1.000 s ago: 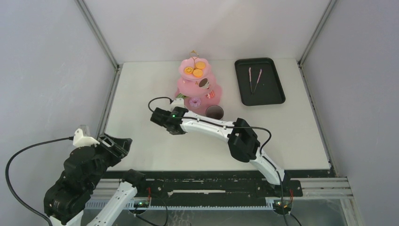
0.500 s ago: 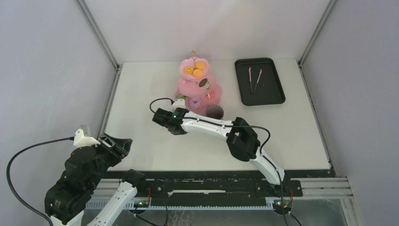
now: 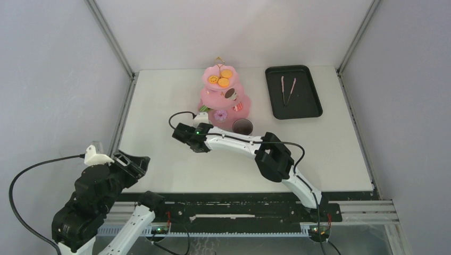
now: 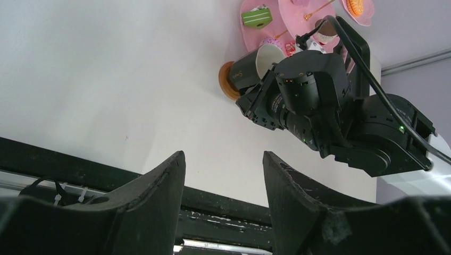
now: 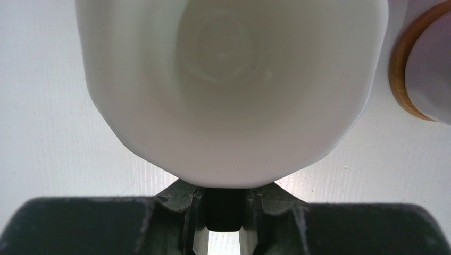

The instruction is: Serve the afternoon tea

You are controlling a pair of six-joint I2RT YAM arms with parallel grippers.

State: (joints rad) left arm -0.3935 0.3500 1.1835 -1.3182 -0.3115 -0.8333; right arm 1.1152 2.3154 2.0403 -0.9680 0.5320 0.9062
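Cake stand (image 3: 223,93) is sitting far-centre on the worktop (image 3: 159,95). Left gripper (image 4: 223,159) is idling wide and empty at the near-left edge. Right gripper (image 5: 226,204) is pinching 1 mug (image 5: 228,79) narrowly (handle or rim, can't tell), just beside the stand's bottom tier, at a coaster (image 4: 226,82). Risk I'm flagging: the thin pinch letting the mug pivot, tipping off the coaster or clipping the tier.
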